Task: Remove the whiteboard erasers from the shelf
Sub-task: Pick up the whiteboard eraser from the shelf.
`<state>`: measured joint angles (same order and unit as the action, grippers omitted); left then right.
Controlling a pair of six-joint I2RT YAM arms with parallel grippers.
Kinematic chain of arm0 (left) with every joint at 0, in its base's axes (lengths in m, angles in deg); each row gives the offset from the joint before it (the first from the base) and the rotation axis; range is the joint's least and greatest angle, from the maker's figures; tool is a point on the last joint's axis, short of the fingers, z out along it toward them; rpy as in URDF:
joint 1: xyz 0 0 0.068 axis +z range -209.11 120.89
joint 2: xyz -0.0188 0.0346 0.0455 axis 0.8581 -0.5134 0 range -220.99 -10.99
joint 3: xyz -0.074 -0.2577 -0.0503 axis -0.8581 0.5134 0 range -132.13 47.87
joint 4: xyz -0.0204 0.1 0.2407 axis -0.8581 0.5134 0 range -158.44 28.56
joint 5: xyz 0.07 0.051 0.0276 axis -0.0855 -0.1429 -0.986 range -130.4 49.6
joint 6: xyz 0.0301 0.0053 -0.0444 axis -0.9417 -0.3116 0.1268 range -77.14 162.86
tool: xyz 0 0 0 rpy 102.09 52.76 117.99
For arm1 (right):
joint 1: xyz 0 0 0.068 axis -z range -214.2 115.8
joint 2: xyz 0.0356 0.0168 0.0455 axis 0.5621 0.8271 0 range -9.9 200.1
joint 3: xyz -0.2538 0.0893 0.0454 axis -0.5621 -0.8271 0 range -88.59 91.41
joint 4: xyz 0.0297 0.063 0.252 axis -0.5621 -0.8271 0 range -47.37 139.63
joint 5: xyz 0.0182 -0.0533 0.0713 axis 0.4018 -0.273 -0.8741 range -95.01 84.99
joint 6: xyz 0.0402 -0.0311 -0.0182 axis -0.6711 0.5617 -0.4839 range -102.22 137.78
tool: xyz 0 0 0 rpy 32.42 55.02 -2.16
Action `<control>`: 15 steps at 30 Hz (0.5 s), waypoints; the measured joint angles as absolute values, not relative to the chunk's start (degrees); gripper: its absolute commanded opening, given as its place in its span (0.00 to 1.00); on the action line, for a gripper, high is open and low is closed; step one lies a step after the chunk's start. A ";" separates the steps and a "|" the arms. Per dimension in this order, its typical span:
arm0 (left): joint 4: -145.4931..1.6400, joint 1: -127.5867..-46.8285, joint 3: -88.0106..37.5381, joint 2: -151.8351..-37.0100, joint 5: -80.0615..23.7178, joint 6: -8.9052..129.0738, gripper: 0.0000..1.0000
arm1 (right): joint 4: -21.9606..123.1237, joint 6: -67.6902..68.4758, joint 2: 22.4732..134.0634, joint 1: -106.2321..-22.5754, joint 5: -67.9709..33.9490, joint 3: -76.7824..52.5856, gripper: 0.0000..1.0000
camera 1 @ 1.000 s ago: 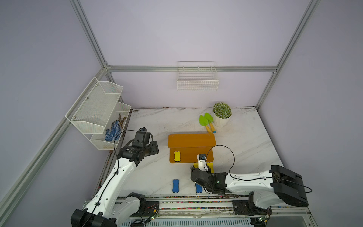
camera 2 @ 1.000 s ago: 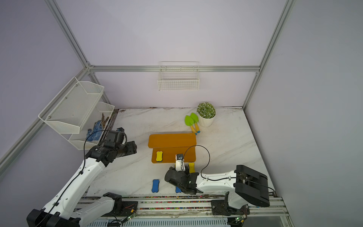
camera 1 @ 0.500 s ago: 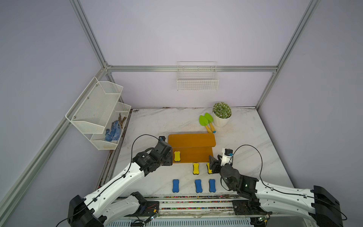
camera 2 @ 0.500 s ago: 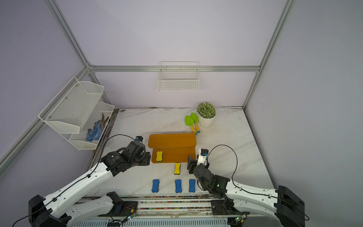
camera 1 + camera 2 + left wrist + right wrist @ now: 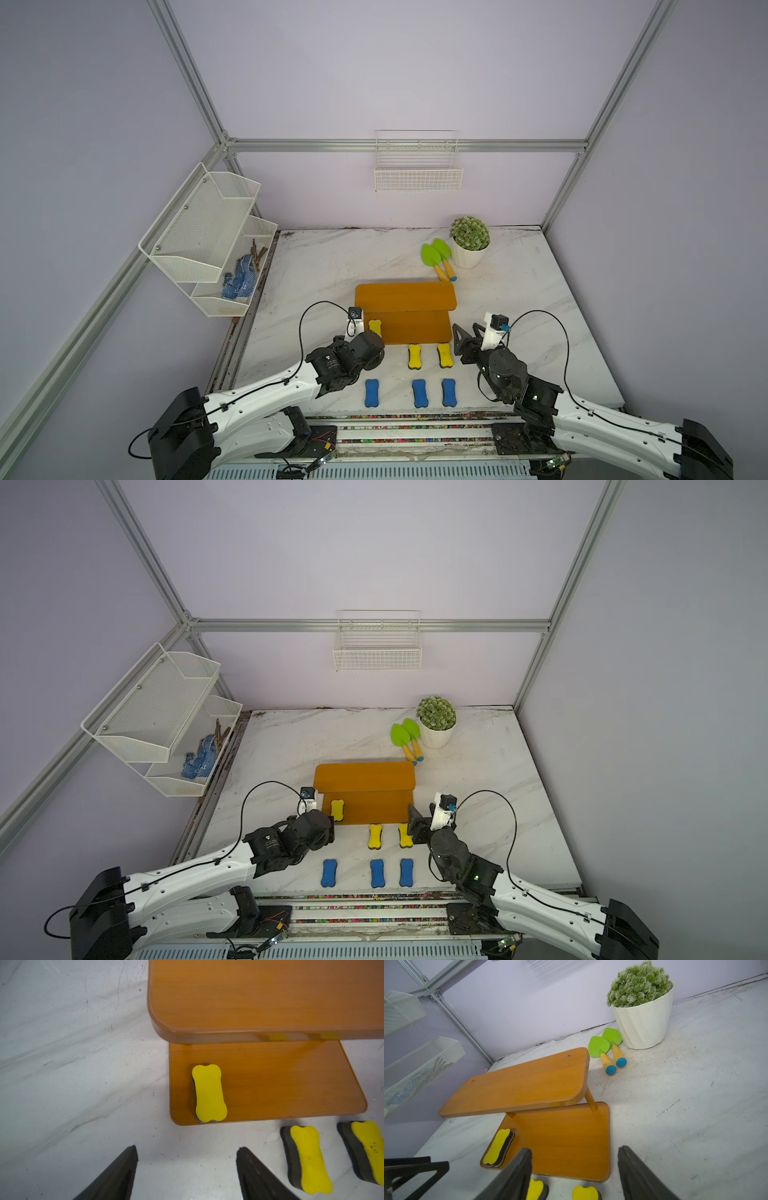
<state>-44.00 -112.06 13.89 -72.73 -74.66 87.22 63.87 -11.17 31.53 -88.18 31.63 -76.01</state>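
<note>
Last yellow whiteboard eraser (image 5: 208,1094) on the lower board of the shelf (image 5: 270,1084), at its front left corner. Two yellow erasers (image 5: 414,356) (image 5: 444,355) lie on the table (image 5: 316,266) just before the shelf; three blue erasers (image 5: 371,392) (image 5: 419,393) (image 5: 449,392) line the table's front edge. Left gripper (image 5: 187,1148) and right gripper (image 5: 574,1148): jaws spread, empty.

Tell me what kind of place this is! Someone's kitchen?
Probably a robot lab test booth, not a kitchen. A left robot arm and a right robot arm are mounted at the front of a marble-look table, metal bars frame the bare walls, and the orange shelf looks set out for practice.
</note>
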 measured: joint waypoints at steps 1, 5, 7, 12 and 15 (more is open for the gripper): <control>-45.33 -112.06 14.48 -72.73 -75.01 86.76 0.79 | 64.35 -10.32 31.45 -88.18 31.72 -76.23 0.77; -49.51 -112.06 15.07 -72.99 -76.13 86.30 0.78 | 67.32 -5.82 31.45 -88.13 32.99 -78.04 0.82; -50.62 -112.06 14.68 -74.21 -76.15 86.28 0.76 | 67.61 -3.85 31.45 -87.85 33.29 -78.31 0.83; -49.57 -112.06 9.63 -82.83 -73.77 86.85 0.73 | 68.66 -1.03 31.29 -86.80 32.86 -78.20 0.82; -48.89 -112.06 7.07 -86.72 -72.10 87.42 0.73 | 69.66 -0.75 31.36 -86.01 32.16 -78.24 0.82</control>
